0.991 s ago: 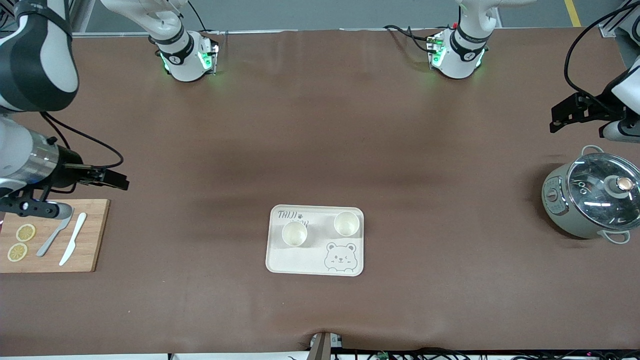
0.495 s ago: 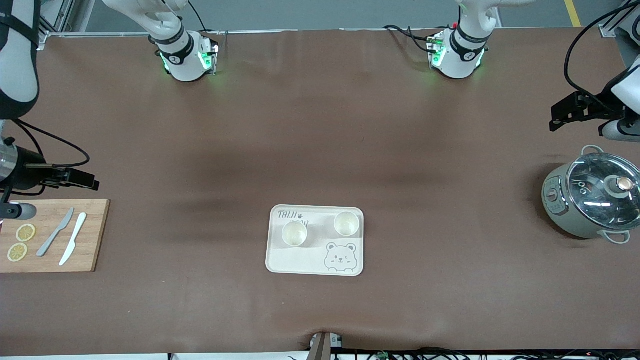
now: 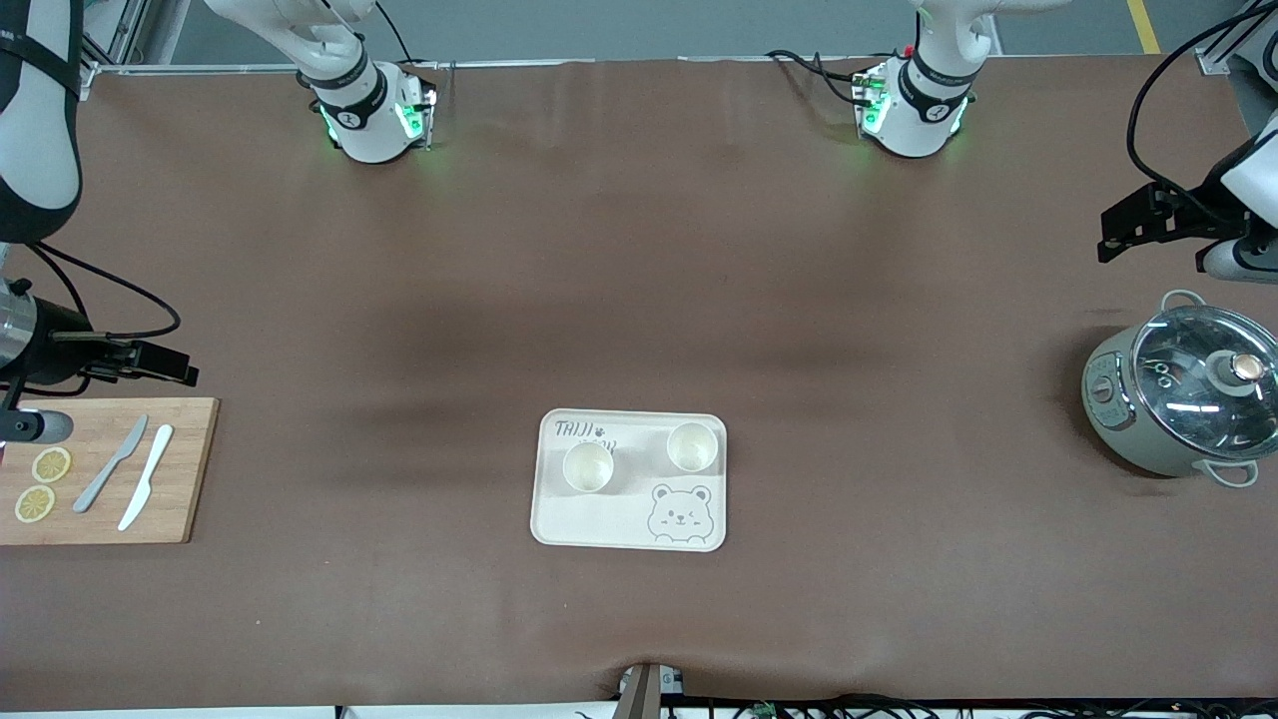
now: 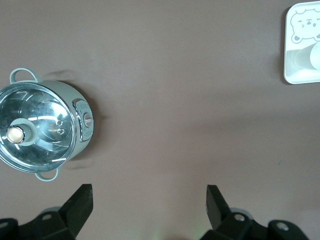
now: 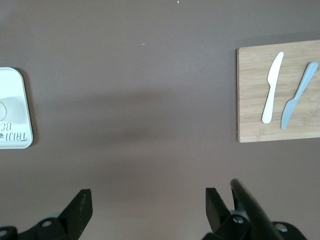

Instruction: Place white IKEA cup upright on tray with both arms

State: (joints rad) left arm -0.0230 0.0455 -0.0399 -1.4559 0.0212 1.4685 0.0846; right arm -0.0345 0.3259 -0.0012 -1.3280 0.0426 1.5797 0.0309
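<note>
Standing upright on smooth rounded cream tray [image 3: 599, 524]: two white cups [image 3: 588, 466]; left pincer [image 4: 149, 207], right pincer [image 5: 148, 209] spread.

lidded pot [image 3: 1183, 402]; cutting board [image 3: 185, 469]; knives [image 3: 146, 489]; lemon slices [image 3: 51, 464]

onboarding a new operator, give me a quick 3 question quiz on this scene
1. True or false: both cups stand upright on the tray.
2. What lies on the board beside the two knives? A) lemon slices B) a spoon C) a cup
3. Which pincer is over the table near the pot?

Key:
1. True: cups and show open mouths up.
2. A: lemon slices.
3. The left pincer, open; the right pincer, also open, is near the board.
</note>
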